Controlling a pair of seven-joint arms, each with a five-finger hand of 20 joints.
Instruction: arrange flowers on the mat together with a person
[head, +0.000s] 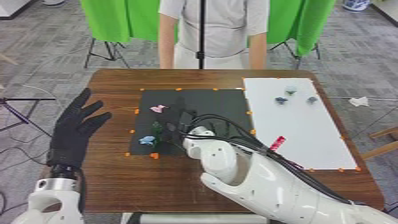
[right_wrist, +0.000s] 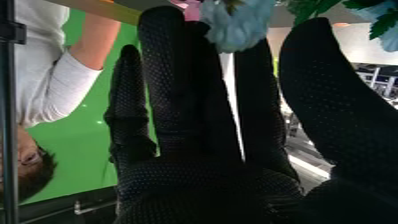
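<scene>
In the head view my right hand (head: 187, 118) is over the black mat (head: 213, 97), beside the flowers. A pink flower (head: 158, 108) lies on the mat's left part, with green leaves (head: 157, 128) below it and a blue flower (head: 147, 140) near the lower left corner. My left hand (head: 73, 132), open, is left of the mat. The right wrist view has my right hand (right_wrist: 213, 185) with straight fingers; a blue flower (right_wrist: 238, 26), a pink flower (right_wrist: 187, 7) and green leaves (right_wrist: 311, 7) are close to its fingertips, contact unclear.
A white board (head: 302, 125) lies right of the mat, with small pale and blue-grey flowers (head: 290, 90) on its upper part and a red strip (head: 277, 143) near its left edge. My right arm crosses the table's lower right. Orange marks edge mat and board.
</scene>
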